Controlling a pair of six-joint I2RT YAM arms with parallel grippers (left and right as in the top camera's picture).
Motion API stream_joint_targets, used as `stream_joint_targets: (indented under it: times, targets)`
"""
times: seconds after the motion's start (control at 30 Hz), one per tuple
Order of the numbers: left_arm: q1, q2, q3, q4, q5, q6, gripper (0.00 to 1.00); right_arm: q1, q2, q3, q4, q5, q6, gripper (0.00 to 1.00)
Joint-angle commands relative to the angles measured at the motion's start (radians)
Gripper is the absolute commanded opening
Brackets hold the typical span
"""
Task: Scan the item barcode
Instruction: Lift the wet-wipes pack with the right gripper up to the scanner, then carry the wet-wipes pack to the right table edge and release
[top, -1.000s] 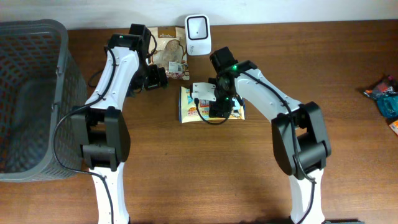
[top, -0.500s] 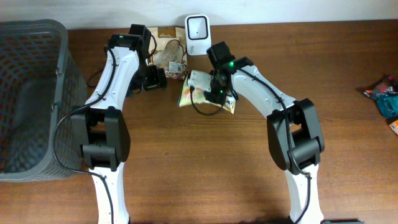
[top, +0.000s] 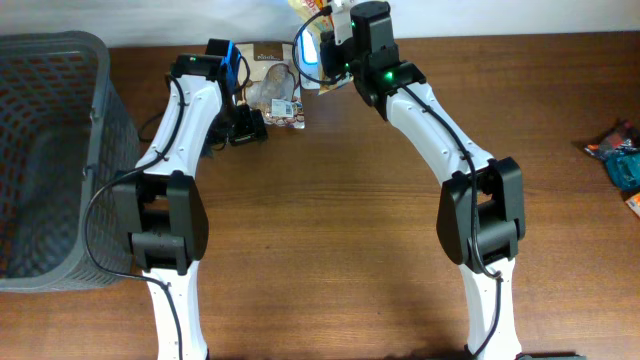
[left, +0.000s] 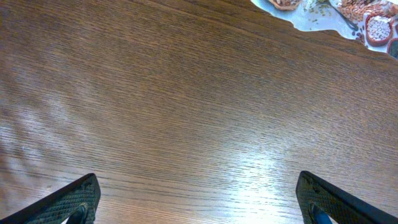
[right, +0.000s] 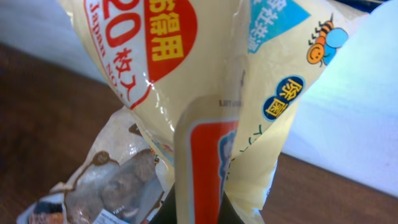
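Brown wood table (top: 330, 220). Left gripper (top: 247, 127) hovers with jaws spread wide, holding nothing; its wrist view shows bare wood and one corner of a packet (left: 336, 12). Farther back, right gripper (top: 338, 28) is clenched on a yellow bag (right: 186, 81), raised at the far edge. The bag's print shows only in the right wrist view.

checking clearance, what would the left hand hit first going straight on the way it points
Most likely the bare table: the open left hand points at plain wood, and the snack packet lies off at the view's edge, out of line.
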Motion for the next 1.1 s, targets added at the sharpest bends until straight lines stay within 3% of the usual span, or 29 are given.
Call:
stream_joint_targets:
  times: [0.0,0.43,0.7,0.87,1.07]
  targets:
    - [0.004,-0.017,0.0,-0.001,-0.01,-0.016,0.99,0.005,0.021,0.018,0.005,0.08,0.121,0.04]
    - [0.003,-0.017,0.0,-0.001,-0.01,-0.016,0.99,0.005,0.078,0.021,-0.037,0.15,0.131,0.04]
    - [0.003,-0.017,0.0,-0.001,-0.01,-0.016,0.99,-0.066,-0.109,0.022,-0.108,0.246,0.195,0.04]
    - [0.003,-0.017,0.0,-0.001,-0.01,-0.016,0.99,-0.293,-0.246,0.023,-0.394,0.462,0.199,0.04]
    - [0.003,-0.017,0.0,-0.001,-0.01,-0.016,0.99,-0.718,-0.222,0.003,-0.751,0.483,0.355,0.04]
